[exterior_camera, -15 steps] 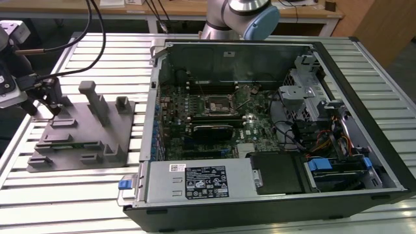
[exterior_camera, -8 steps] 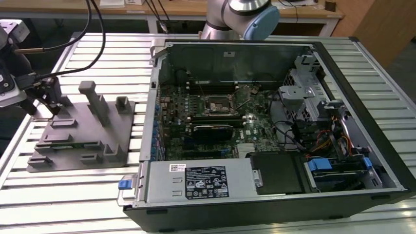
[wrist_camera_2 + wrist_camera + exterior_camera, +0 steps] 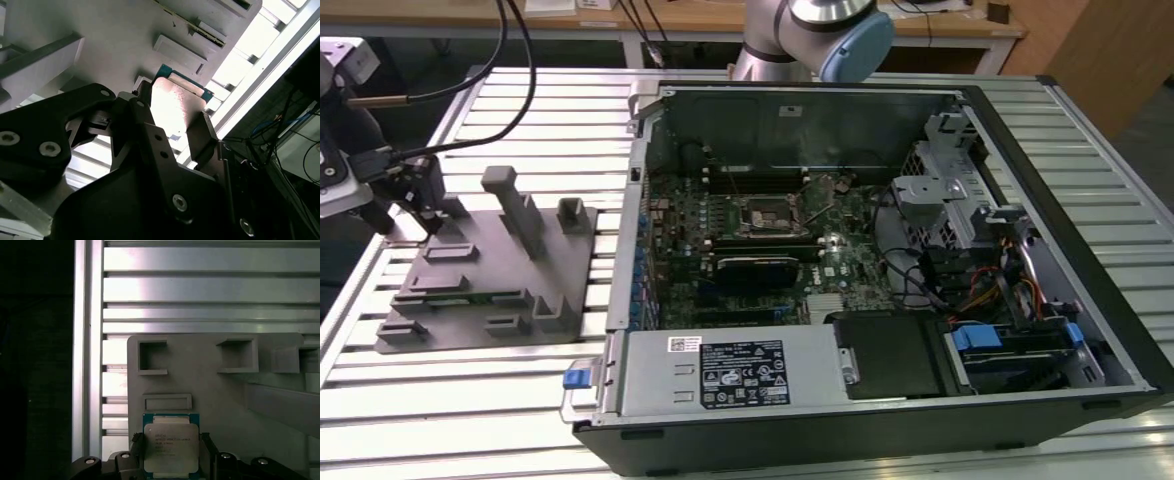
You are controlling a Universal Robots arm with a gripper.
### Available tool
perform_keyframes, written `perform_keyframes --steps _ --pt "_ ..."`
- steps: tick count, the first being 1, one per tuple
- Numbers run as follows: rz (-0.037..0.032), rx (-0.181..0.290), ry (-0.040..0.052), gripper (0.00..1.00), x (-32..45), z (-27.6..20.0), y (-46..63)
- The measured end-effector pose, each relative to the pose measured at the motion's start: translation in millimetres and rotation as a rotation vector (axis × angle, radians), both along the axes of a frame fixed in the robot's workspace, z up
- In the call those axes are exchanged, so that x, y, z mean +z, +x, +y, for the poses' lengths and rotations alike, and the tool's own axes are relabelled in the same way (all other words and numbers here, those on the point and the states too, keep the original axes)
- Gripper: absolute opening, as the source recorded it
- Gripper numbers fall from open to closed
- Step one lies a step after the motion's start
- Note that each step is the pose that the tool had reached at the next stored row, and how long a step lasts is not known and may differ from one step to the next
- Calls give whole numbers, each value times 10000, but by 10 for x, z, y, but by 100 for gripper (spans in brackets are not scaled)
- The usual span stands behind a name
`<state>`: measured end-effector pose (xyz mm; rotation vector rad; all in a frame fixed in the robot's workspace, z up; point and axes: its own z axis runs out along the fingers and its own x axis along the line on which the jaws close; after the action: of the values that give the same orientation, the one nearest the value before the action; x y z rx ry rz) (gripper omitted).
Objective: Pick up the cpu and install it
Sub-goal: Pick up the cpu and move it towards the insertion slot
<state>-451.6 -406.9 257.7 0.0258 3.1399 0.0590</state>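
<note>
Clamped on cpu (image 3: pixel 170 440) edges with gripper (image 3: pixel 170 454), at grey tray (image 3: pixel 225 390); hold chip level, grip centred, no tilt.

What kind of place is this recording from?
Probably a robotics lab bench for PC assembly: an open desktop computer case on a slatted aluminium table, a grey fixture tray, the gripper holding the cpu.
</note>
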Motion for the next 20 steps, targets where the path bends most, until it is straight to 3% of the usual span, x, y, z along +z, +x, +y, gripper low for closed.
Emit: perform_keyframes --steps 20 --pt "0 0 0 53 72 1 0"
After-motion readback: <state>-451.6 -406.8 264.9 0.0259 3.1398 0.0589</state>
